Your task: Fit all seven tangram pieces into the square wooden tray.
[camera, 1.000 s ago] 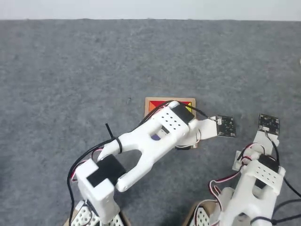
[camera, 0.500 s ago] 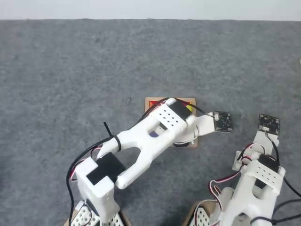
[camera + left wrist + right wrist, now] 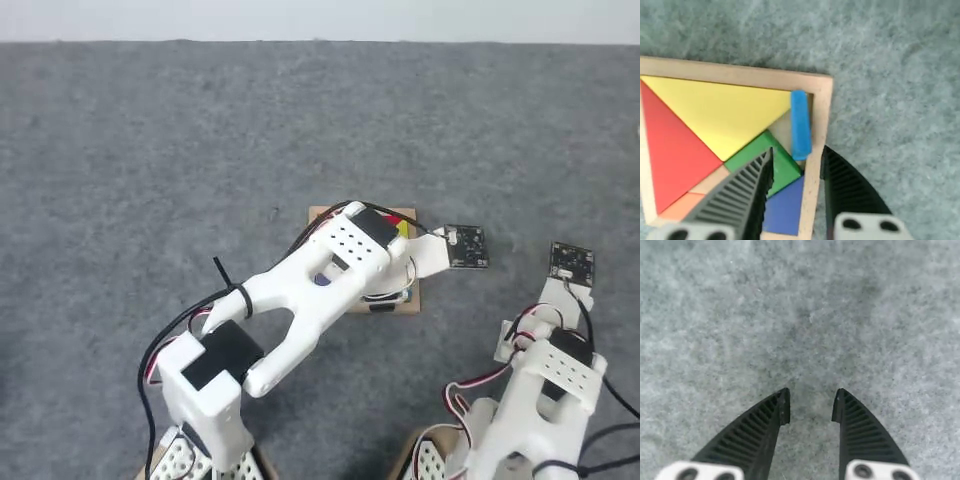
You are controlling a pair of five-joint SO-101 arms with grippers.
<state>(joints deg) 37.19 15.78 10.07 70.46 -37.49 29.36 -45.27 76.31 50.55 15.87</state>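
Tray (image 3: pixel 322 213): square, pale wood with a raised rim. In the high view it sits just 3 o'clock of table centre on the grey mat (image 3: pixel 150 150), which is short, felt-like pile.

Left arm (image 3: pixel 320 290) reaches in from 7 o'clock and covers most of the tray. Left gripper (image 3: pixel 797 152) hangs over the tray's 3 o'clock side, jaws spread and holding nothing. One ribbed black finger is above the green square (image 3: pixel 786 167) and the other above the rim, so the gap straddles the light blue piece (image 3: pixel 800 125).

Pieces are flat painted wood with a matte finish. The yellow triangle (image 3: pixel 725 110) and red triangle (image 3: pixel 667 145) are large and lie flush, edge to edge. The dark blue piece (image 3: pixel 787 205) and orange piece (image 3: pixel 680 207) are also seated. A tan patch sits between red and green; I cannot tell whether it is a piece or bare floor.

The light blue piece shows as a narrow bar against the rim, beside the yellow tip. Judgement: it is propped on edge in the last gap, not lying flat. The straddling pose suits nudging or re-gripping it.

Right gripper (image 3: pixel 810 407) is at 4 o'clock of the tray, parked over bare mat with jaws apart and nothing held, probably to stay out of the way.
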